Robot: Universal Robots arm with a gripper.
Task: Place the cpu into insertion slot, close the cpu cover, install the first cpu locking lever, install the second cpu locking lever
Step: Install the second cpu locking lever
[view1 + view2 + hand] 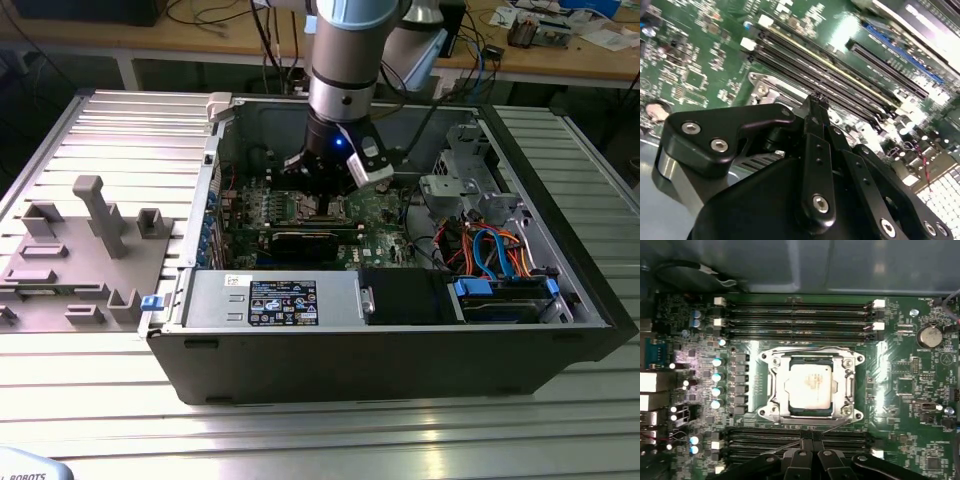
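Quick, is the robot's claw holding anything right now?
Gripper: jaws shut, holding nothing, over the motherboard beside the cpu in its slot.

memory slots [795, 315] flanking cpu cover [810, 390]

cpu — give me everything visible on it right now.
In the first wrist view the cpu is a flat square chip with a pale, dull metal top bearing faint print. It lies level inside the insertion slot, framed by the silver cpu cover, which looks folded down around it, its window leaving the top exposed. Green board and long memory slots flank the socket. The pincer sits apart from it, tips together over the nearest memory slots; nothing else touches the chip.
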